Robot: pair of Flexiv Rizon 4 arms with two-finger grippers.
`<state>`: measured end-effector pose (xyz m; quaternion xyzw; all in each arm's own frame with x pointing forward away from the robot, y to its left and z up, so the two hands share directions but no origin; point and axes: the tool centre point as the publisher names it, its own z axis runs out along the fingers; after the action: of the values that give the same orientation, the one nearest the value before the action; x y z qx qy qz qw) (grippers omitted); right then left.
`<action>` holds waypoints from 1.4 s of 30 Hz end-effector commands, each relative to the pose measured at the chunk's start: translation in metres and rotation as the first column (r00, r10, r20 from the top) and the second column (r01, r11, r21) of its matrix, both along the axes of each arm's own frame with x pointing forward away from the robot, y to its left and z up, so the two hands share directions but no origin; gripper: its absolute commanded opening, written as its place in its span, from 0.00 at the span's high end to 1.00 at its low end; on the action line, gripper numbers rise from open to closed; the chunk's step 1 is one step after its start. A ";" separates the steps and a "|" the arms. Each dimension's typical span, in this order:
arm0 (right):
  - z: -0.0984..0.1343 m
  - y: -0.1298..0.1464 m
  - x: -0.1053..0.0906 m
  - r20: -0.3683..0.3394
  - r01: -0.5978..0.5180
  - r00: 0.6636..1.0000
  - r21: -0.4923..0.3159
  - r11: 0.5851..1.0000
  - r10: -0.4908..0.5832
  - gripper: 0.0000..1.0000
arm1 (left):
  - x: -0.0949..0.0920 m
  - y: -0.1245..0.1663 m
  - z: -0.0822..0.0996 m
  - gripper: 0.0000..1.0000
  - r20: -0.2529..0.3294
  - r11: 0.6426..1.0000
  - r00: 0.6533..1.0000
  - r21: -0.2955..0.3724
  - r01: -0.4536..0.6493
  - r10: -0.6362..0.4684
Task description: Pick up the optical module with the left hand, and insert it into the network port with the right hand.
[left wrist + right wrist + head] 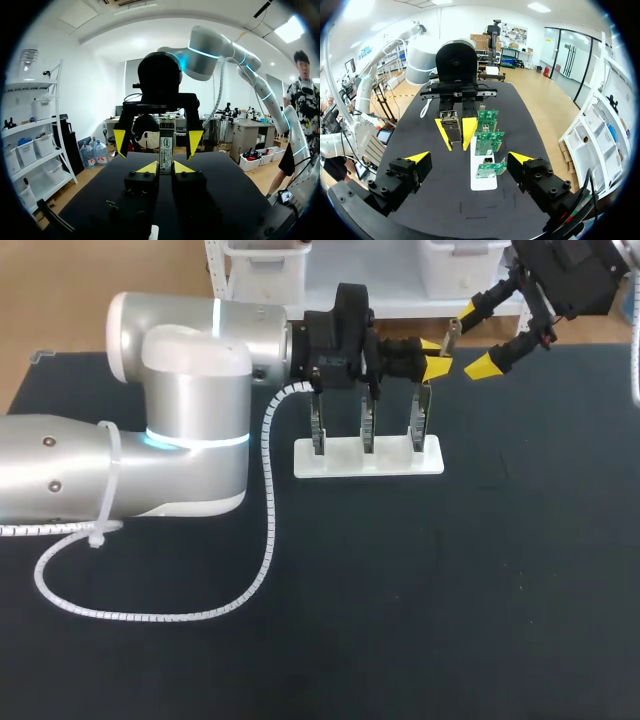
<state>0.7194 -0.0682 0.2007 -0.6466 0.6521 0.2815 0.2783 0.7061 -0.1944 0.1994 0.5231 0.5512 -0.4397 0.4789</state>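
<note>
Black table (450, 590) fills the head view, with a white stand (390, 462) a little past its middle. Three green boards (367, 425) stand upright in the stand in a row running left to right. From the right wrist view they appear as a line leading away from that arm. The nearest board there carries a small metal cage, too small to make out clearly.

My left arm (180, 420) reaches in from the left, over the row of boards. A white spiral cable (268, 490) trails from it in a loop on the table. Its jaws are clamped on the optical module (452, 333), one yellow fingertip (432, 344) on each flat side. The module is held in the air above the right end of the stand, and its free end sticks up from between the tips.

My right arm (570, 275) comes in from the far right corner. Its jaws are wide apart, with one yellow fingertip (481, 366) just right of the module. In the left wrist view these two tips stand on either side of the module, and neither touches it.
</note>
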 end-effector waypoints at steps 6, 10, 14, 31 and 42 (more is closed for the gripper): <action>0.023 0.005 -0.020 0.050 0.011 0.999 -0.041 0.999 -0.009 0.00 | 0.001 0.000 0.001 1.00 -0.002 1.000 1.000 0.005 0.001 -0.001; 0.032 0.006 -0.026 0.086 0.019 0.996 -0.041 0.999 -0.015 0.00 | 0.001 0.000 0.001 1.00 -0.002 1.000 1.000 0.005 0.001 -0.001; 0.032 0.002 -0.029 0.105 0.024 0.994 -0.012 1.000 -0.023 0.00 | 0.001 0.000 0.001 1.00 -0.002 1.000 1.000 0.005 0.001 -0.001; 0.039 0.012 -0.022 0.184 -0.070 0.982 0.096 0.993 0.051 0.00 | 0.001 0.000 0.001 1.00 -0.002 1.000 1.000 0.005 0.001 -0.001; 0.047 0.020 -0.009 0.205 -0.151 0.972 0.179 0.972 0.113 0.00 | 0.001 0.000 0.001 1.00 -0.002 1.000 1.000 0.005 0.001 -0.001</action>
<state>0.6985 -0.0459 0.2504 -0.6823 0.5565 0.2804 0.3822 0.7060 -0.1943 0.1995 0.5231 0.5512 -0.4396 0.4789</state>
